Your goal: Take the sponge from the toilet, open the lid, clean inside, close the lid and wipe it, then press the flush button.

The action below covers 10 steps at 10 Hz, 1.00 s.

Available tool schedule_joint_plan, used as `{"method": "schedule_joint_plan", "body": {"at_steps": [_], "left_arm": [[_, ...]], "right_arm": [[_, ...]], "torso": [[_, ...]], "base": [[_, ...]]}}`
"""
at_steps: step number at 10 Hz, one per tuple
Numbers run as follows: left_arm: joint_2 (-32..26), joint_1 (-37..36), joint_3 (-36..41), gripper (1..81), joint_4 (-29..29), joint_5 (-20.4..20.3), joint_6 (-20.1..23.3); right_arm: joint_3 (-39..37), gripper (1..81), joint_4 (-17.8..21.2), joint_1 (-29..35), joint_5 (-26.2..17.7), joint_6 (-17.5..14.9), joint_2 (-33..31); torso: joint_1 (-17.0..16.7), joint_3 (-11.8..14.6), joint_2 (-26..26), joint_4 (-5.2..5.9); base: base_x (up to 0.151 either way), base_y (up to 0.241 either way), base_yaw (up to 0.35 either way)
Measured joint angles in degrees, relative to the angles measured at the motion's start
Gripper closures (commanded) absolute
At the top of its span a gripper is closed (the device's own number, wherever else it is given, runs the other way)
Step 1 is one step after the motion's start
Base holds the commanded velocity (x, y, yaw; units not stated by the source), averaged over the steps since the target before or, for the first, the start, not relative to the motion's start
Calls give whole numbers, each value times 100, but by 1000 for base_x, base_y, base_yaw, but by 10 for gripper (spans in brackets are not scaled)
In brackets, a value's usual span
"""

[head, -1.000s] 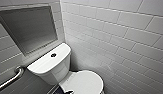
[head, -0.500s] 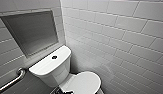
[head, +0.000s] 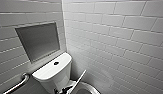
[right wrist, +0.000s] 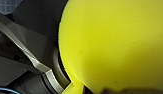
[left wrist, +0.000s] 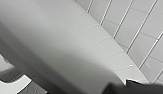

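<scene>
White toilet (head: 48, 73), its lid (head: 79, 80) seemingly half raised and tilted; dark round flush button (head: 56, 63) on its top; bright yellow sponge (right wrist: 109, 45).

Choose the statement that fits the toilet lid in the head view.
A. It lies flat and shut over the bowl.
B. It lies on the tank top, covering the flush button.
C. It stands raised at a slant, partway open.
C: the lid stands slanted above the bowl, and the flush button shows uncovered on the tank top.
</scene>
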Motion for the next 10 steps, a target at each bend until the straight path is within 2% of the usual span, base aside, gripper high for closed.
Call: {"method": "schedule_joint_plan", "body": {"at_steps": [2,6,8,10], "left_arm": [[-110,2,-166,10,-37,-400,-50],[-182,22,-926,10,-221,-1265,-472],[-276,0,-1198,10,-402,-1365,-808],[-300,61,-1340,10,-402,-1519,-907]], "right_arm": [[-5,811,0,-16,24,-6,24],[-10,811,-5,-17,30,-11,29],[-10,811,-11,-17,33,-22,29],[-10,811,-13,-16,33,-24,27]], "torso": [[0,-11,0,0],[-2,-7,0,0],[0,-5,0,0],[0,-2,0,-5]], "base": [[0,0,0],[0,0,0],[0,0,0],[0,0,0]]}}
